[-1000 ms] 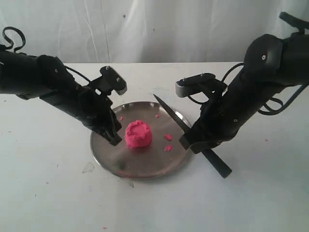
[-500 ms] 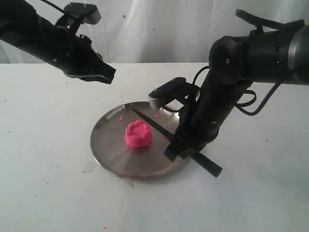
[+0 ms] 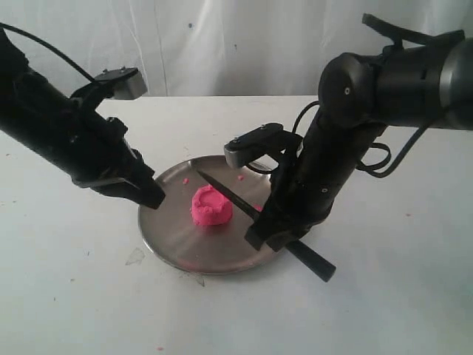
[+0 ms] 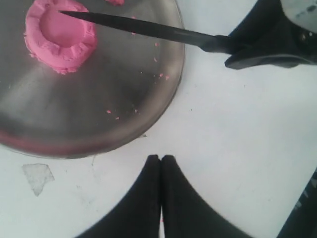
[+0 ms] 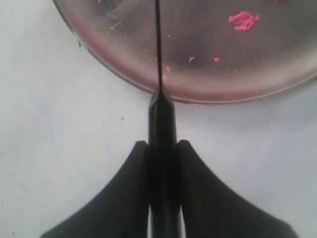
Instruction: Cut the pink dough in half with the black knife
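The pink dough (image 3: 211, 205) is one round lump with a dented top, sitting near the middle of the round metal plate (image 3: 170, 229). My right gripper (image 3: 267, 233) is shut on the black knife (image 3: 229, 194) by its handle. The blade slants over the plate, its tip above the dough's dented top (image 4: 60, 30). In the right wrist view the knife (image 5: 159, 111) runs straight out between the fingers toward the plate (image 5: 124, 59). My left gripper (image 3: 154, 198) is shut with nothing in it, at the plate's left rim; its fingertips (image 4: 154, 159) hover over bare table beside the plate (image 4: 148, 99).
Tiny pink crumbs (image 3: 256, 208) lie on the plate near the right arm, more of these crumbs (image 5: 243, 20) showing in the right wrist view. A small scrap (image 3: 134, 257) lies on the white table left of the plate. A white curtain hangs behind.
My left arm rose away from the plate, then came back down to its left rim. My right arm moved left with the knife, bringing the blade tip over the dough.
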You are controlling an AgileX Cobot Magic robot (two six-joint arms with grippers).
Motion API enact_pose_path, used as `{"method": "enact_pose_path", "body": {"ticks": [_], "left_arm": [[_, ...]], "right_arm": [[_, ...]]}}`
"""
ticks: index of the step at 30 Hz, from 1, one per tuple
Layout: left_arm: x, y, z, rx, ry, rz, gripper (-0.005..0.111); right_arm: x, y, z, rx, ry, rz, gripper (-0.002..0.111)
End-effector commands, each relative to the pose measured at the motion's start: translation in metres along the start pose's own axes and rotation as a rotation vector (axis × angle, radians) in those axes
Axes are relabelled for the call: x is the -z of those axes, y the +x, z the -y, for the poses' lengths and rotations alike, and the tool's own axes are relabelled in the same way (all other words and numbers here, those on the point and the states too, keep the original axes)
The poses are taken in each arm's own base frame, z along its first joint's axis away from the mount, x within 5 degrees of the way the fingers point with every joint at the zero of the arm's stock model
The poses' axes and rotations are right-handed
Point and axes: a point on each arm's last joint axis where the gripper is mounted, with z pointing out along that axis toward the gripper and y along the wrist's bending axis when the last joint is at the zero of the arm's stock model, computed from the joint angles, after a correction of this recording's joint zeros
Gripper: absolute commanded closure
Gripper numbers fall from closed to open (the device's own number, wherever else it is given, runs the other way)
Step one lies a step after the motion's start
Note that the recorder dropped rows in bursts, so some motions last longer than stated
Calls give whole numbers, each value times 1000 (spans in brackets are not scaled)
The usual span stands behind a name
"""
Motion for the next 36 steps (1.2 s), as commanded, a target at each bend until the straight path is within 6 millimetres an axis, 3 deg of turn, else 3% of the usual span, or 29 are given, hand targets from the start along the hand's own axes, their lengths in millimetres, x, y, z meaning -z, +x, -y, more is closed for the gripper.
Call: {"method": "enact_pose_path", "body": {"ticks": [1,14,21,28,36], "left_arm": [[-7,-3,-1,61,20,110,107],[-22,-27,-27,-53,-130,262,107],[-27,-43,-33,-88,-127,270,107],[-43,-44,-47,-119,-174,266,107],[-40,-56,-40,-129,-99,342,107]], "right_arm": [[1,-3,1,7,12,34,108],[-8,-5,5,68,24,-9,108],[-8,-41,18,108,69,31,108],[-24,-64,32,151,101,-39,108],[-37,-71,38,161,110,-61,108]]}}
